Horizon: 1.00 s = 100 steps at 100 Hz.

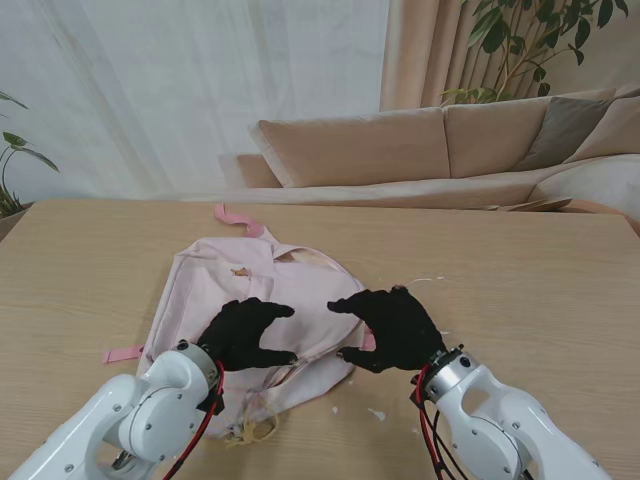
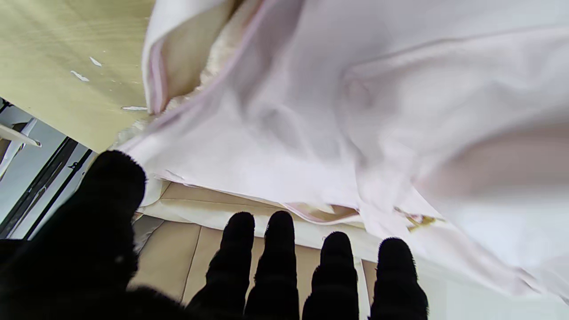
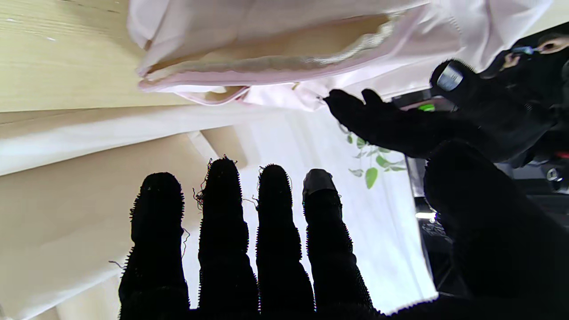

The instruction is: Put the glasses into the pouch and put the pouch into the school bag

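Hovering spread and empty, both hands (image 1: 245, 335) (image 1: 392, 328) flank the school bag (image 1: 250, 300), whose gaping mouth (image 3: 266, 49) both wrist views show.

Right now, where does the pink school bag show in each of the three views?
Stand view: school bag lies mid-table, under both hands.
Left wrist view: its pale pink cloth fills most of the picture beyond the fingers.
Right wrist view: its open mouth lies beyond the fingertips.
Shared landmark: the wooden table.

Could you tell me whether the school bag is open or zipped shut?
Open: the school bag shows a gaping mouth with cream lining in both wrist views.
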Each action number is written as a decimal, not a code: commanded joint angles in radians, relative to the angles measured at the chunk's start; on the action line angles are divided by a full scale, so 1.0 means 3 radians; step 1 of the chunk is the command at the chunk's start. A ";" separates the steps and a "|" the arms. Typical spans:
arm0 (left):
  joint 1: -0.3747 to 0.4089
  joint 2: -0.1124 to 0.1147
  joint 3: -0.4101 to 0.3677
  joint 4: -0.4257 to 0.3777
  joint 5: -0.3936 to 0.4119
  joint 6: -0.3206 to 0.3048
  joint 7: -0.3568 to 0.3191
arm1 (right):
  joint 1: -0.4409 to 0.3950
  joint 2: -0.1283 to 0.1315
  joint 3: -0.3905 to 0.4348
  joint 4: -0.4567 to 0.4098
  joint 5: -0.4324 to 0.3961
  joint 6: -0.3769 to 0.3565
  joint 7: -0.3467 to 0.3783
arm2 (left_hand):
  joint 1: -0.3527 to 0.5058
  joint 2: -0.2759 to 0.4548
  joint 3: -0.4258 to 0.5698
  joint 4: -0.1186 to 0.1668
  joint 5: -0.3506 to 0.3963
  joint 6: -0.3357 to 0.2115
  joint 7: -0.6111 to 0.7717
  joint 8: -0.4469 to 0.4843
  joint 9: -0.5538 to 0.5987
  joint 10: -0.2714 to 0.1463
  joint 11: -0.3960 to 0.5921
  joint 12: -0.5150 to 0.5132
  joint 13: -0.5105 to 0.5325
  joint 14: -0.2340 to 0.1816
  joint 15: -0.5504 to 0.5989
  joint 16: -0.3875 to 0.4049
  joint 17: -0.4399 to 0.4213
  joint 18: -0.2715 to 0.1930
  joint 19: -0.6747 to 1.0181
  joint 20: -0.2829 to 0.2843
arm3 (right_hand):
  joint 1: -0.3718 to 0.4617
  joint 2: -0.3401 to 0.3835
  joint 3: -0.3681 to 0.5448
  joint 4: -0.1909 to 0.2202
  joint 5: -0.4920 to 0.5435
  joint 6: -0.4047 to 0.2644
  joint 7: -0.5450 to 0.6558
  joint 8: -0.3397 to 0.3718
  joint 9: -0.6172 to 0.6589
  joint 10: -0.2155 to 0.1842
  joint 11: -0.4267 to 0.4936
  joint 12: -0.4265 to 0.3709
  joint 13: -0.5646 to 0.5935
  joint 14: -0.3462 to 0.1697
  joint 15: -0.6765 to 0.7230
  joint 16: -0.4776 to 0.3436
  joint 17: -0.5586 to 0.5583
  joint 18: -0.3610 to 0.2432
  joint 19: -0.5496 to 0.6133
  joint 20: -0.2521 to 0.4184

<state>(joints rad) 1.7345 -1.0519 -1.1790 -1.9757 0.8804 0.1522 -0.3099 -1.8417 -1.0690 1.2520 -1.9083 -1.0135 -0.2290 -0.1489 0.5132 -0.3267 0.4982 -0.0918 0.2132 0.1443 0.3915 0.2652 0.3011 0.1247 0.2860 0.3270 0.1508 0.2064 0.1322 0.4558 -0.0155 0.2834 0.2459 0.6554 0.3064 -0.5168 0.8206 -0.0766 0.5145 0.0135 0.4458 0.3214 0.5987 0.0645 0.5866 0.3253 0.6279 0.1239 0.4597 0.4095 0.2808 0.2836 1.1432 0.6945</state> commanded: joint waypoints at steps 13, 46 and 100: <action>0.0384 0.0059 -0.0442 -0.0185 0.0229 -0.0319 -0.0108 | -0.0148 0.0011 -0.0130 -0.0117 -0.0078 -0.0138 0.0004 | 0.0111 -0.0039 0.0055 0.0025 -0.0091 -0.0094 -0.0068 -0.0003 -0.0097 -0.0135 -0.0085 -0.0043 -0.0095 -0.0136 -0.0112 -0.0003 -0.0042 -0.0126 -0.0103 0.0090 | 0.0157 0.0018 0.0125 0.0079 -0.0009 -0.0089 0.0064 0.0088 -0.0077 -0.0075 0.0128 0.0077 0.0004 0.0027 0.0151 0.0117 0.0059 -0.0101 0.0190 0.0154; 0.0840 0.0064 -0.0873 -0.0211 0.0594 -0.0590 -0.0164 | -0.0211 0.0060 -0.0493 -0.0112 -0.0059 -0.0189 0.0155 | 0.0137 -0.0053 0.0143 0.0026 -0.0202 -0.0137 -0.0143 0.0015 -0.0209 -0.0209 -0.0127 -0.0031 -0.0198 -0.0214 -0.0163 -0.0013 -0.0117 -0.0212 -0.0182 0.0096 | 0.0255 0.0034 0.0228 0.0109 0.0016 -0.0145 0.0150 0.0210 -0.0062 -0.0091 0.0358 0.0272 0.0031 0.0024 0.0433 0.0268 0.0122 -0.0158 0.0402 0.0305; 0.0830 0.0061 -0.0813 -0.0068 0.0649 -0.0553 -0.0058 | 0.0087 0.0116 -0.1038 0.0187 0.0051 0.0402 0.0563 | 0.0128 -0.0053 0.0198 0.0023 -0.0189 -0.0150 -0.0143 0.0051 -0.0195 -0.0221 -0.0110 -0.0019 -0.0180 -0.0217 -0.0146 -0.0006 -0.0116 -0.0218 -0.0214 0.0093 | 0.0253 -0.0065 0.0238 0.0083 0.0398 -0.0150 0.0068 0.0133 0.0086 -0.0128 0.1075 0.1033 0.0085 0.0019 0.1562 0.0908 0.0303 -0.0270 0.1003 0.0598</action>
<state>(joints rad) 1.9793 -1.0292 -1.4280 -1.9990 1.0835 -0.0168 -0.3161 -1.8363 -1.0316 0.9523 -1.8785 -1.0091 -0.1186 -0.0029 0.5512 -0.3267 0.5279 -0.0918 0.2132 0.1089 0.3676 0.2719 0.2621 0.0743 0.2615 0.3270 0.1253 0.1562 0.0992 0.4557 -0.0377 0.2353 0.2062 0.6685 0.3715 -0.5184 0.8844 -0.0588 0.6403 -0.0374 0.5073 0.3942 0.6051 0.0428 0.8699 0.6020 0.6593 0.1241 0.8775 0.6441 0.3590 0.2304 1.3927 0.8497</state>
